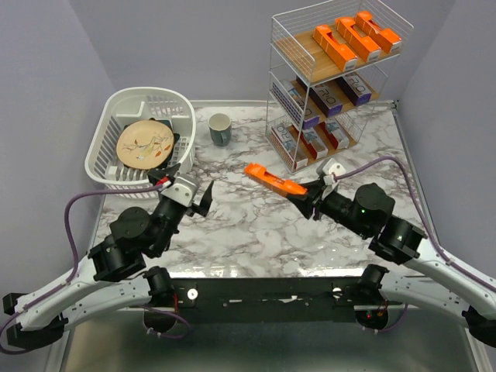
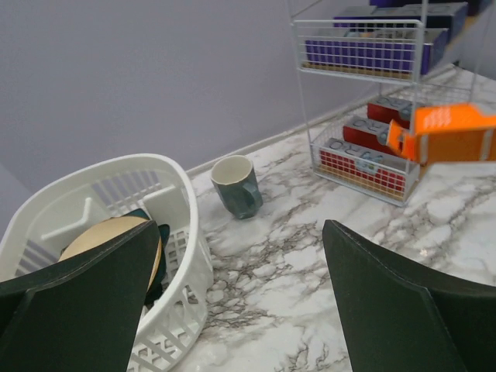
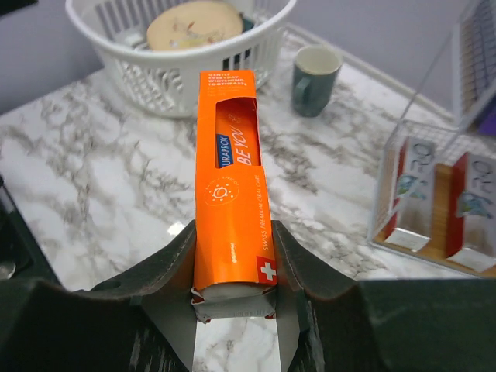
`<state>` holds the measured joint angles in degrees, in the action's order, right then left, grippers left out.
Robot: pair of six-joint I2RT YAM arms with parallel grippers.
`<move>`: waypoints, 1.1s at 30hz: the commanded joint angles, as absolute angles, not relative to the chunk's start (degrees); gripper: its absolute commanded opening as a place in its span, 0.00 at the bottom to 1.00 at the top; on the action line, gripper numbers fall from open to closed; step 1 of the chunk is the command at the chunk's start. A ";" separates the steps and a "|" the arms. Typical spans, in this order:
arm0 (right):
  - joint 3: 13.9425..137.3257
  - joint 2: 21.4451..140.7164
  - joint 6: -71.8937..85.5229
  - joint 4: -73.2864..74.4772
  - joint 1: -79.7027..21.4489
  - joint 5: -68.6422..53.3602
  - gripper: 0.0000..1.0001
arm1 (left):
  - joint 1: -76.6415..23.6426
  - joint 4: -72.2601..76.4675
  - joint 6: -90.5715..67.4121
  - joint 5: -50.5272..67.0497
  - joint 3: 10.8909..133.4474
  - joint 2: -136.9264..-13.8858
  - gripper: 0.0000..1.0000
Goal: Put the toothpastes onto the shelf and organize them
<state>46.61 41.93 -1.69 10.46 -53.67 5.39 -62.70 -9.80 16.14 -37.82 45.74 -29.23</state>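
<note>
My right gripper (image 1: 304, 195) is shut on the near end of an orange toothpaste box (image 1: 273, 180), which it holds off the marble table; the box points away from me in the right wrist view (image 3: 231, 170). It also shows in the left wrist view (image 2: 446, 134). The shelf (image 1: 332, 85) stands at the back right: three orange boxes (image 1: 356, 37) on the top board, silver-purple boxes (image 1: 329, 94) on the middle, white-red boxes (image 1: 314, 141) on the bottom. My left gripper (image 1: 190, 194) is open and empty beside the white basket.
A white plastic dish basket (image 1: 116, 132) with a plate (image 1: 144, 142) sits at the back left. A grey-green mug (image 1: 220, 129) stands between the basket and the shelf; it also shows in the left wrist view (image 2: 238, 186).
</note>
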 commanded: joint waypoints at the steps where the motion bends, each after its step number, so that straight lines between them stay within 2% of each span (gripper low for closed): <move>1: 56.67 41.04 -1.75 14.92 -53.88 19.32 0.24 | -62.14 6.23 18.98 -50.88 39.04 -27.69 0.99; 6: 72.81 47.36 -6.31 21.35 -53.88 23.81 0.24 | -57.84 9.58 17.15 -51.60 34.90 -28.83 0.99; 12: 86.73 55.27 -12.20 23.11 -52.39 25.22 0.24 | -43.11 6.16 8.38 -37.31 33.49 -32.60 0.99; 15: 93.67 59.04 -14.49 22.24 -50.19 25.93 0.24 | -39.56 4.13 5.63 -34.46 34.63 -35.50 0.99; 18: 99.65 63.70 -15.65 21.97 -45.02 24.27 0.24 | -38.67 3.60 5.27 -32.87 35.16 -37.18 0.99; 20: 104.47 66.43 -13.55 24.07 -38.19 17.78 0.24 | -38.58 3.51 5.71 -32.52 34.89 -37.35 0.99; 23: 107.57 70.92 -11.95 23.91 -33.15 14.15 0.24 | -38.58 4.83 6.67 -32.17 33.84 -37.00 0.99; 27: 113.98 76.81 -10.20 24.35 -29.80 11.08 0.24 | -38.15 5.36 7.47 -32.26 33.40 -37.79 0.99; 33: 115.23 83.05 -7.30 21.36 -26.37 9.58 0.24 | -36.39 5.89 7.12 -30.50 33.22 -38.32 0.99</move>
